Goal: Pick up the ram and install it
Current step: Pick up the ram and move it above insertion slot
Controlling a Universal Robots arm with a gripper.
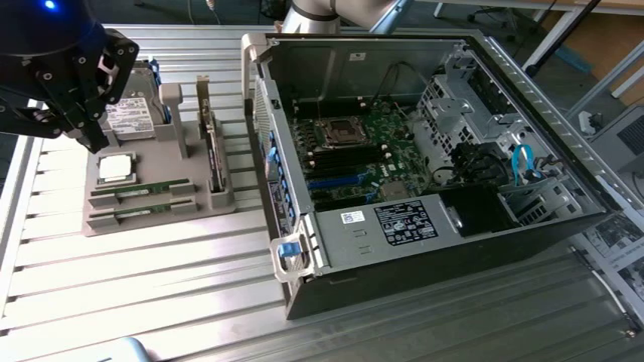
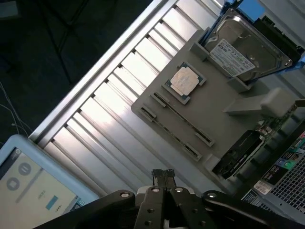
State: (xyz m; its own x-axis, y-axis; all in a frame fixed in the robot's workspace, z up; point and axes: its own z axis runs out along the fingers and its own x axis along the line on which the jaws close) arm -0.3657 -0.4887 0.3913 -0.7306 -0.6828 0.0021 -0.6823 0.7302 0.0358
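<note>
Two ram sticks rest edge-up in the slots of a grey holder tray (image 1: 151,226): one ram stick (image 1: 141,188) lies nearer the tray's middle and the other ram stick (image 1: 141,213) by its front edge. In the wrist view they appear as thin lines, one ram stick (image 2: 182,119) and its neighbour (image 2: 167,133). My black gripper (image 1: 93,139) hovers just off the tray's front edge at the exterior view's left, by the ram sticks. My gripper (image 2: 163,174) is shut, fingertips pressed together, with nothing between them.
The tray also carries a silver hard drive (image 1: 129,117), a square processor chip (image 1: 116,167) and an upright card (image 1: 210,143). An open computer case (image 1: 443,249) with its motherboard (image 1: 352,151) lies at the exterior view's right. A tablet (image 2: 33,186) lies on the ribbed metal table (image 1: 141,286).
</note>
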